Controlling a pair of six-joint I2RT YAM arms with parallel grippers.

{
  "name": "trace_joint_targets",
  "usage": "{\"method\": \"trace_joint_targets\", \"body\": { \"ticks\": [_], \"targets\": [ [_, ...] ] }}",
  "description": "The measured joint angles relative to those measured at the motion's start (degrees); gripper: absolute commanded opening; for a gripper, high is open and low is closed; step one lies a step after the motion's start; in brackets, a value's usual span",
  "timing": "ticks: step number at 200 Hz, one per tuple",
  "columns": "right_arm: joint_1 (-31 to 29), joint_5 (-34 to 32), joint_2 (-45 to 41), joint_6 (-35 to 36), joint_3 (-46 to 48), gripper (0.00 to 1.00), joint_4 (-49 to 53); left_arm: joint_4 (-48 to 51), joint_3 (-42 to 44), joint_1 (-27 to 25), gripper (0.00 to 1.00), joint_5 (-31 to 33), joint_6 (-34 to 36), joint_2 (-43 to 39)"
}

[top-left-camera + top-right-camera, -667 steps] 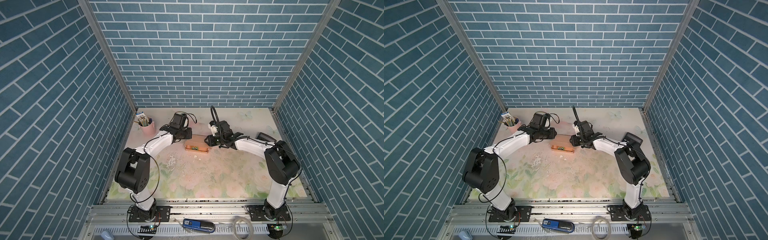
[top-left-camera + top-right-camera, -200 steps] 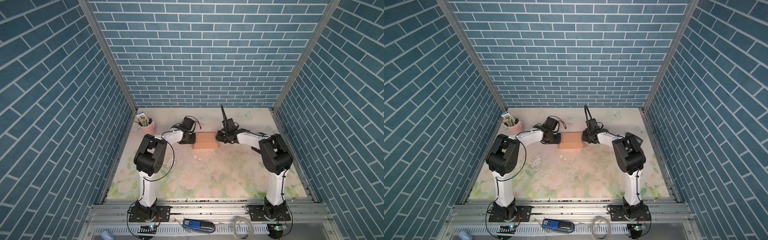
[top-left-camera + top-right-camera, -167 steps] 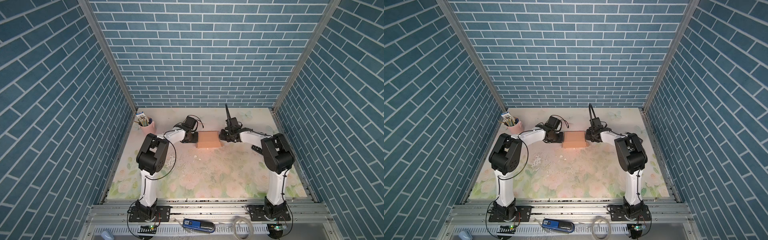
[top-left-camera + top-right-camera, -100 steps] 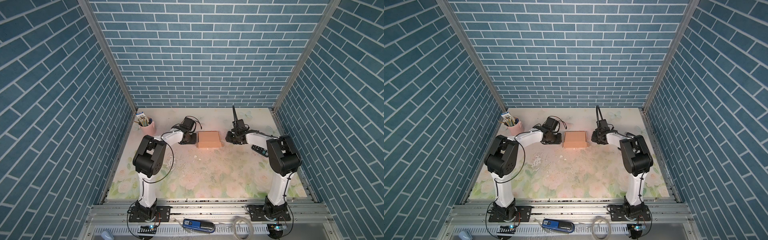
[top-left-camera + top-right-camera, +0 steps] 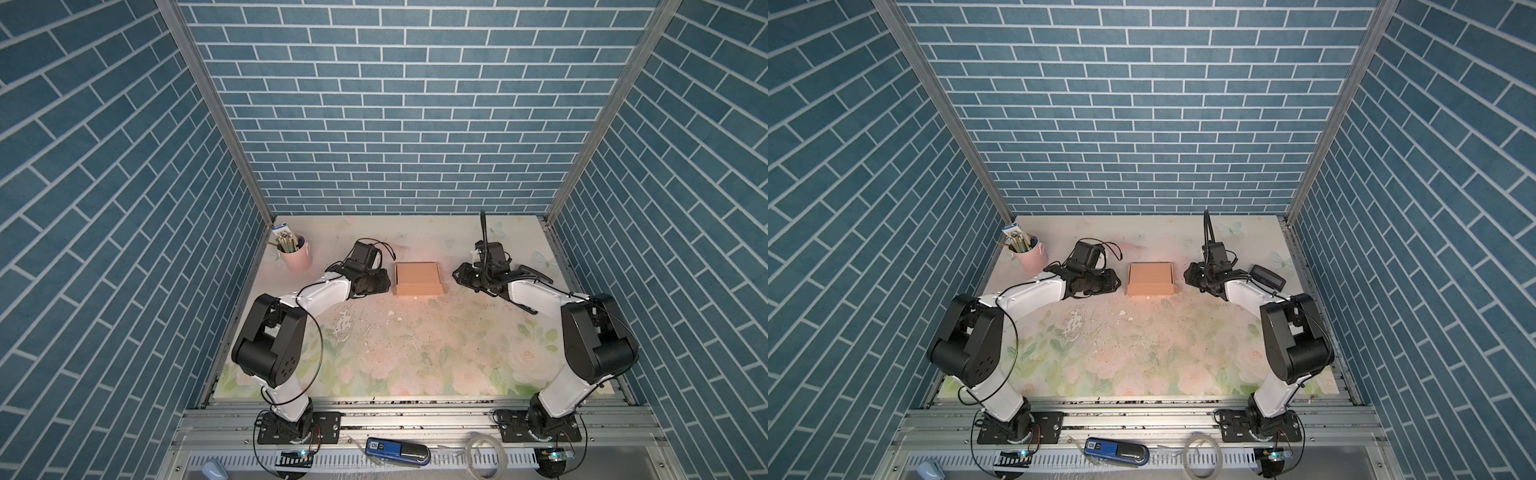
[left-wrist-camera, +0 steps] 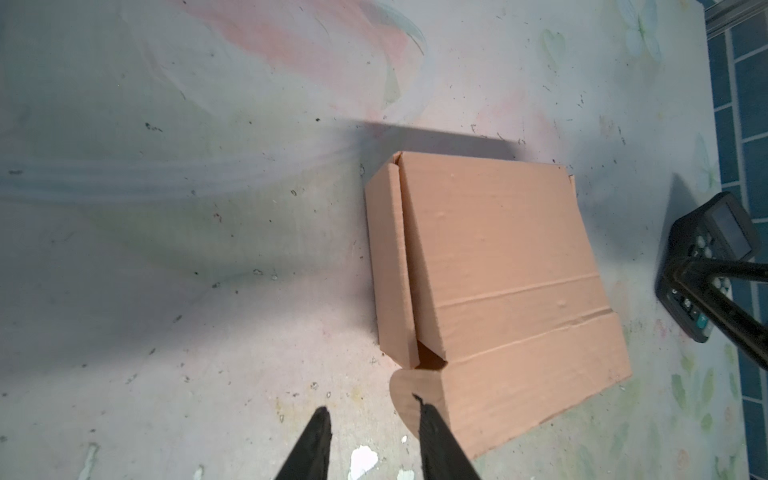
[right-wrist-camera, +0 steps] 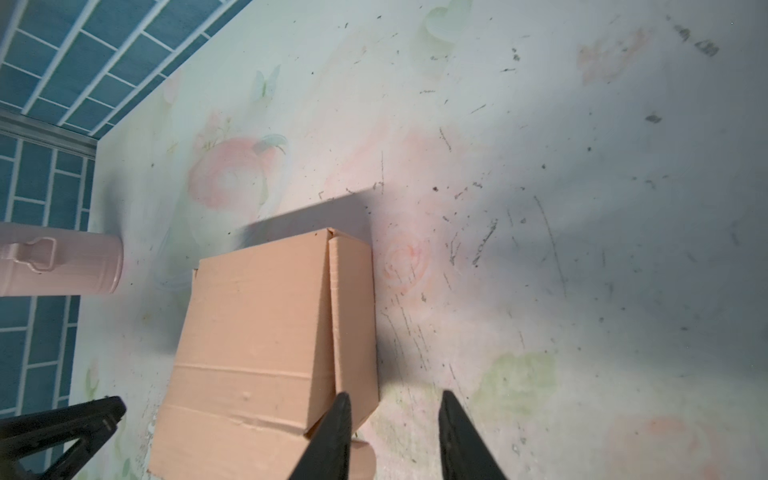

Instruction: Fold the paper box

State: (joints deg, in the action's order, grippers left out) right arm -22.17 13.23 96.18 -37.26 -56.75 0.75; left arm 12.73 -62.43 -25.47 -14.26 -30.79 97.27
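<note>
The paper box [image 5: 417,279] lies on the bench [image 5: 415,345], lid folded over but its front flap not tucked in, its edges roughly square with the back wall.

The left arm [image 5: 320,293] reaches in from the box's left side. Its jaws sit low to the bench, just beside the box's left edge. In the left wrist view the two fingers [image 6: 436,440] stand spread with only bare bench between them. One fingertip overlaps a rounded tab that pokes out at the box's near left corner; whether it touches the tab cannot be told. A narrow side flap on that side of the box gapes a little at the same corner.

The right arm [image 5: 536,293] comes in from the box's right side. Its jaws sit near the right edge, with a strip of bench showing between in both top views. In the right wrist view the fingers [image 7: 461,440] are likewise spread and grip nothing, and one of them crosses in front of the box's near right corner.

A pink cup [image 5: 1030,252] of pens stands well to the left of the box, beyond the left arm. A dark handheld device [image 5: 1266,277] with a screen and buttons lies to the box's right, behind the right arm.
</note>
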Motion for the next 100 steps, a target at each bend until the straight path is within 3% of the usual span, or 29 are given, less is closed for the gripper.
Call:
{"method": "trace_joint_targets", "body": {
  "ticks": [100],
  "targets": [
    [-5.3,3.5,0.0,-4.5,0.9,0.37,-3.4,-4.9,0.9,-1.9,0.38,-1.8,-3.4,-0.1]
  ]
}}
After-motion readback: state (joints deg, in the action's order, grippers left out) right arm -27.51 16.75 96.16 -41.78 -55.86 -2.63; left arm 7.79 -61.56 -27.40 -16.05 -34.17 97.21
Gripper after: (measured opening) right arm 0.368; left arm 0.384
